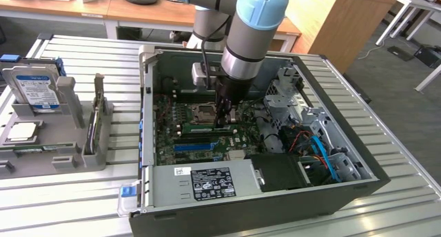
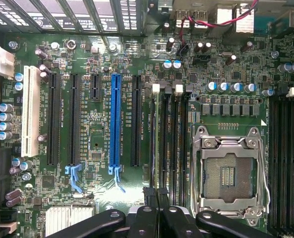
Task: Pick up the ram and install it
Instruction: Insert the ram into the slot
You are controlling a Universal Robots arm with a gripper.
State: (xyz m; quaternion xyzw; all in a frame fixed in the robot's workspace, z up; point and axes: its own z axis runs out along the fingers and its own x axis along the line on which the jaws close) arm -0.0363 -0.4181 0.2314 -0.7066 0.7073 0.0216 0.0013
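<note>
A: Gripper state?
B: The gripper [image 1: 224, 122] is seen inside the open computer case [image 1: 241, 219], down over the motherboard [image 1: 172, 139]. In the wrist view its fingertips [image 2: 149, 198] are drawn together, with almost no gap between them.
A: Clamped on the ram?
B: Cannot be told. In the exterior view the ram [image 1: 200, 127] is seen as a green stick lying along the memory slots, just beside the CPU socket [image 1: 204, 112]. The gripper tip is placed at the stick's end toward the exterior view's right, touching or nearly so.
A: Seated?
B: Cannot be told.
A: Anything else logged?
B: A blue slot [image 2: 115, 119] is noted near the memory slots. A hard drive [image 1: 34, 90] is stood in a grey holder on the slatted table [image 1: 386, 206], well apart from the case.
</note>
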